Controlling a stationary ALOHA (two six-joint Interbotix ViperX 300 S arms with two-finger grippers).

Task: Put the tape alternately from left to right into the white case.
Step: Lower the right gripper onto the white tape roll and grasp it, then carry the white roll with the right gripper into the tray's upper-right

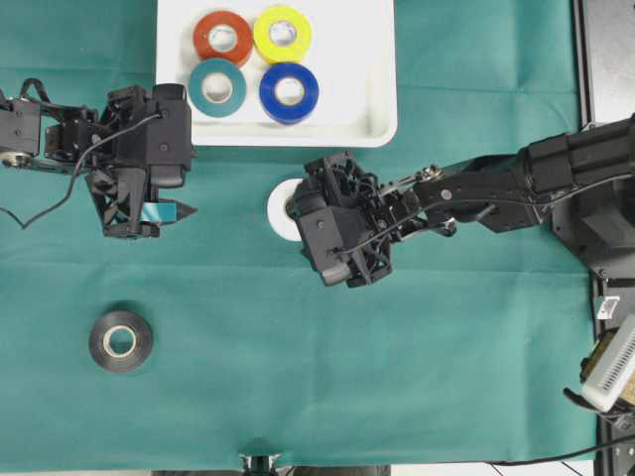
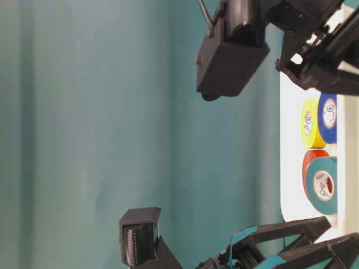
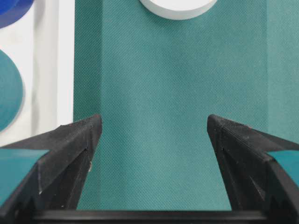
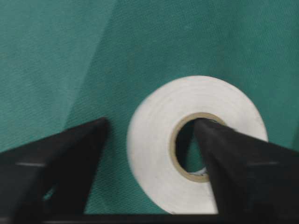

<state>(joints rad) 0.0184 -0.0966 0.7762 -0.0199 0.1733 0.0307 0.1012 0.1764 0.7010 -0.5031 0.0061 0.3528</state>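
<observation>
The white case [image 1: 377,134] at the top centre holds a red roll [image 1: 222,38], a yellow roll [image 1: 283,34], a teal roll [image 1: 217,86] and a blue roll [image 1: 289,92]. A white tape roll [image 1: 281,210] lies flat on the green cloth just below the case. My right gripper [image 4: 152,121] straddles its wall. One finger [image 4: 224,158] is inside the cardboard core and the other is outside, with a strip of cloth still between it and the white tape [image 4: 154,154]. My left gripper [image 3: 154,120] stands wide open over bare cloth, left of the case's lower corner. A black tape roll [image 1: 120,340] lies at lower left.
The left wrist view shows the case's rim [image 3: 56,70] at left and the white roll's edge [image 3: 177,7] at the top. A dark equipment rack [image 1: 605,59] borders the right side. The right arm [image 1: 496,188] stretches in from the right.
</observation>
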